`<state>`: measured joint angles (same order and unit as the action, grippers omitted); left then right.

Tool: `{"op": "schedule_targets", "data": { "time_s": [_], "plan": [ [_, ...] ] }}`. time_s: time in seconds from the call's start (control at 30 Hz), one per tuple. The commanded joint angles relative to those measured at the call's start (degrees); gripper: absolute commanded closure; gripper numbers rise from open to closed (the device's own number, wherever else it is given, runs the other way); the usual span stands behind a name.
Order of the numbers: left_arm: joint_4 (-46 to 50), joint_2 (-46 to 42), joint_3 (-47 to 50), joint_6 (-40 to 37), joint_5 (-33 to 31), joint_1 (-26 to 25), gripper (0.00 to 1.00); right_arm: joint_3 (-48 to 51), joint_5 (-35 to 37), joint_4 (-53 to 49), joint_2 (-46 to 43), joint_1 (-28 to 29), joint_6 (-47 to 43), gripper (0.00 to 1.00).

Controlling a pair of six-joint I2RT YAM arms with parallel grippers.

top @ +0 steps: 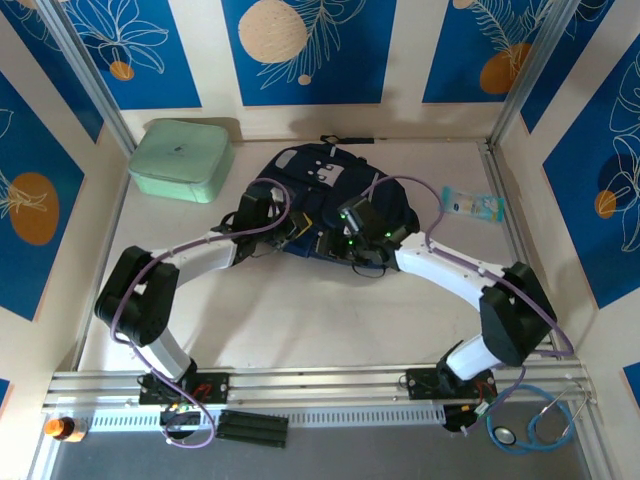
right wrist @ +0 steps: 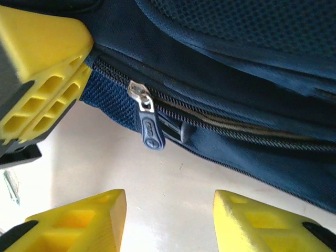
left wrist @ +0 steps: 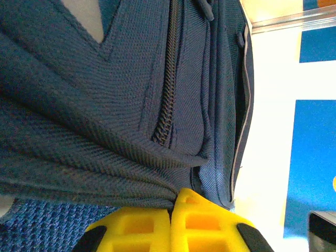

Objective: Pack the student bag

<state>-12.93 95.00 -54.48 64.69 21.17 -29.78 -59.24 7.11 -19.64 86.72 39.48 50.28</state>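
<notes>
Top external view first: the student bag (top: 322,172) lies flat on the table (top: 320,320), toward the back and about mid-width. A mint-green case (top: 182,158) sits well apart on its left, and a small pale packet (top: 470,203) lies off to its right. Both arms reach in to the bag's near edge, where the left gripper (top: 295,228) and the right gripper (top: 338,245) sit close beside each other.

From the left wrist, the yellow fingers (left wrist: 142,226) are pressed together with a fold of the navy fabric pinched at their tips, so that hand is clamped on the bag. A zipper (left wrist: 167,100) runs up the cloth just beyond them.

From the right wrist, the two yellow fingers stand apart with bare table between them and nothing in their grasp. A dark zipper pull (right wrist: 148,128) hangs from a silver slider on the bag's lower edge, just past the gap (near, but not touched). The other hand's yellow fingers show at the upper left of that view, up against the bag.
</notes>
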Motion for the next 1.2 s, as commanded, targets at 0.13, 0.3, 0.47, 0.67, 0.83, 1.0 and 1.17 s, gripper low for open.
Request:
{"op": "schedule_targets", "data": {
  "time_s": [0.13, 0.3, 0.47, 0.67, 0.83, 1.0, 1.17],
  "plan": [
    [-5.79, 0.02, -0.63, 0.27, 3.04, -1.07, 1.00, -4.37, -0.70, 3.91, 5.48, 0.53, 0.87, 0.57],
    [-5.87, 0.36, -0.82, 0.18, 4.09, -1.07, 1.00, -8.05, 8.18, -2.33, 8.81, 1.46, 0.48, 0.60],
    [-5.62, 0.71, -1.33, 0.09, 4.32, -1.04, 1.00, -10.64, 13.32, -5.67, 10.56, 2.61, -1.77, 0.61],
    [-5.79, 1.29, -1.86, 0.20, 4.40, -1.07, 1.00, -12.94, 15.63, -7.48, 12.17, 2.97, -3.59, 0.71],
    [-5.19, 1.30, -2.17, -0.47, 4.28, -0.98, 1.00, -8.69, 14.58, -3.90, 8.96, 2.29, -6.00, 0.80],
    [-4.47, 1.18, -2.45, -1.03, 3.92, -0.56, 1.00, -3.81, 10.68, -0.19, 5.08, 0.92, -10.74, 0.84],
    [-3.80, 2.04, -3.17, -1.86, 4.12, -0.54, 1.00, -0.97, 5.77, 3.62, 1.92, 0.18, -17.01, 0.87]
  ]
}}
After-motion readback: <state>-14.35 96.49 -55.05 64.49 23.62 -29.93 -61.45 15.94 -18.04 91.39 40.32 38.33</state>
